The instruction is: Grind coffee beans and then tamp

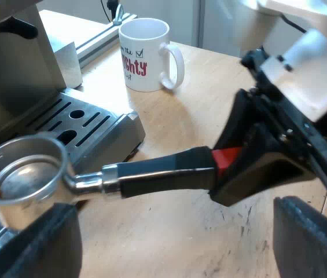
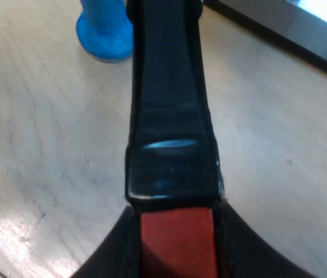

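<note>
Firmly, my right pincer (image 2: 177,246) clamps the red handle end of the portafilter (image 1: 151,174); its steel basket (image 1: 27,179) seems heavy and rigid, so hold tight. Meanwhile my left pincer (image 1: 177,243) is wide open, empty.

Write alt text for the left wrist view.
The right gripper holds the metal holder by the red end of its handle, its basket at the espresso machine's drip tray. A white mug stands on the wooden table beyond; the left gripper has its fingers spread open nearby.
</note>
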Controlling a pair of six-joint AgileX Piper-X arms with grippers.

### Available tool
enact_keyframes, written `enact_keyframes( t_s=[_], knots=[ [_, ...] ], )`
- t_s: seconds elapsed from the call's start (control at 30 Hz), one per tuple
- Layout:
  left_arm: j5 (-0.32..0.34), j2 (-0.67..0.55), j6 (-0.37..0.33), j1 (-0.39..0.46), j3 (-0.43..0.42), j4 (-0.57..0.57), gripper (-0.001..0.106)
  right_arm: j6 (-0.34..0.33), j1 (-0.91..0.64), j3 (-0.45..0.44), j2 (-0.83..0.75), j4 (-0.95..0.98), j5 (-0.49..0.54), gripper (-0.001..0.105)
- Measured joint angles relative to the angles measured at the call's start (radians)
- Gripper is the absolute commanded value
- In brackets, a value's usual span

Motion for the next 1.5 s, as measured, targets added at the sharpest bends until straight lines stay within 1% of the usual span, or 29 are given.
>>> enact_keyframes(
  t_s=[0.1, 0.13, 0.17, 0.23, 0.27, 0.33, 0.43, 0.6, 0.63, 0.7, 0.73, 0.83, 0.93, 1.03, 1.1, 1.13, 1.3, 1.4, 1.43, 1.47, 1.5],
  knots=[
    [0.000, 0.000, 0.000, 0.000, 0.000, 0.000, 0.069, -0.062, -0.036, 0.000, 0.000, -0.026, -0.027, 0.000],
    [0.000, 0.000, 0.000, 0.000, 0.000, 0.000, 0.069, -0.086, -0.051, 0.000, 0.000, -0.033, -0.050, 0.000],
    [0.000, 0.000, 0.000, 0.000, 0.000, 0.000, 0.069, -0.093, -0.057, 0.000, 0.000, -0.036, -0.058, 0.000],
    [0.000, 0.000, 0.000, 0.000, 0.000, 0.000, 0.069, -0.140, -0.076, 0.000, 0.000, -0.039, -0.090, 0.000],
    [0.000, 0.000, 0.000, 0.000, 0.000, 0.000, 0.069, -0.147, -0.080, 0.000, 0.000, -0.039, -0.093, 0.000],
    [0.000, 0.000, 0.000, 0.000, 0.000, 0.000, 0.069, -0.186, -0.081, 0.000, 0.000, -0.039, -0.094, 0.000],
    [0.000, 0.000, 0.000, 0.000, 0.000, 0.000, 0.069, -0.211, -0.081, 0.002, 0.000, -0.039, -0.121, 0.000],
    [-0.019, 0.000, 0.000, 0.000, 0.000, 0.000, 0.069, -0.218, -0.081, 0.032, -0.012, -0.065, -0.124, 0.000],
    [-0.020, 0.000, 0.000, 0.000, 0.000, 0.000, 0.069, -0.222, -0.081, 0.054, -0.023, -0.074, -0.124, 0.000],
    [-0.019, 0.000, 0.000, 0.000, 0.000, 0.000, 0.069, -0.221, -0.081, 0.063, -0.030, -0.077, -0.124, 0.000],
    [-0.019, 0.000, 0.000, 0.000, 0.000, 0.000, 0.069, -0.226, -0.081, 0.093, -0.052, -0.083, -0.124, 0.000],
    [-0.019, 0.000, 0.000, 0.000, 0.000, 0.000, 0.069, -0.230, -0.081, 0.130, -0.075, -0.087, -0.124, 0.000],
    [-0.020, 0.000, -0.002, 0.000, 0.005, -0.002, 0.069, -0.231, -0.081, 0.165, -0.077, -0.106, -0.124, 0.000],
    [-0.023, 0.006, -0.002, 0.000, 0.016, -0.002, 0.069, -0.228, -0.081, 0.177, -0.077, -0.106, -0.124, 0.000],
    [-0.036, 0.019, -0.002, 0.000, 0.024, -0.002, 0.069, -0.228, -0.081, 0.176, -0.077, -0.106, -0.124, 0.000],
    [-0.061, 0.036, -0.002, 0.000, 0.032, -0.002, 0.069, -0.228, -0.081, 0.176, -0.077, -0.106, -0.124, 0.000],
    [-0.062, 0.087, -0.002, 0.000, 0.035, -0.002, 0.069, -0.228, -0.081, 0.183, -0.077, -0.126, -0.124, 0.000],
    [-0.062, 0.114, -0.002, 0.000, 0.035, -0.005, 0.069, -0.225, -0.081, 0.228, -0.077, -0.143, -0.124, 0.000],
    [-0.062, 0.133, -0.002, 0.000, 0.035, -0.008, 0.069, -0.222, -0.081, 0.242, -0.077, -0.140, -0.124, 0.000],
    [-0.063, 0.178, -0.002, 0.000, 0.035, -0.021, 0.069, -0.213, -0.086, 0.259, -0.077, -0.142, -0.124, 0.000],
    [-0.063, 0.189, -0.002, 0.000, 0.035, -0.025, 0.069, -0.208, -0.090, 0.265, -0.077, -0.143, -0.128, 0.000]
  ],
)
